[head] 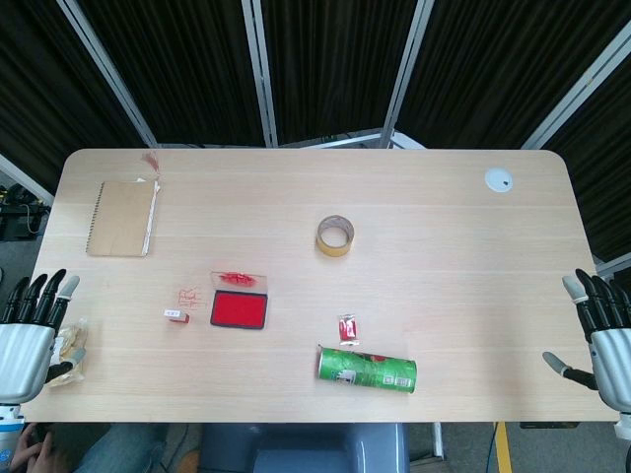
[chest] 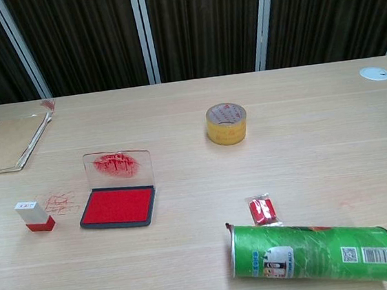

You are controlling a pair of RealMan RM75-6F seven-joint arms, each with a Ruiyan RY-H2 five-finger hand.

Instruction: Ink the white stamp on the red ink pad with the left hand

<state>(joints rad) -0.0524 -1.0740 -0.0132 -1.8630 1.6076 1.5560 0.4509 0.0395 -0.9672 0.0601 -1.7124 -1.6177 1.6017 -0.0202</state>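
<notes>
White stamp (chest: 34, 216) stands upright on the tabletop (head: 444, 256), long axis vertical, red base down, small label on its top face. Body is a short white block over a red foot. It sits just left of the red ink pad (chest: 117, 206), apart from it, with red stamp marks (chest: 61, 202) on the wood between them.

Ink pad is open: red pad face up in a dark tray, clear lid (chest: 118, 168) standing up at the far edge, smeared with red ink.

Left hand (head: 28, 340) is at the near-left tabletop edge, fingers apart and extended, holding nothing, well apart from the stamp. A crumpled wrapper (head: 71, 350) lies just beside it.

Right hand (head: 603, 330) is at the near-right edge, fingers spread, empty.

Also on the tabletop: brown spiral notebook (head: 122, 219) far left, tape roll (chest: 226, 123) mid-tabletop, green can (chest: 312, 253) lying on its side, small red packet (chest: 261, 210) just behind it, white disc (head: 499, 179) far right.
</notes>
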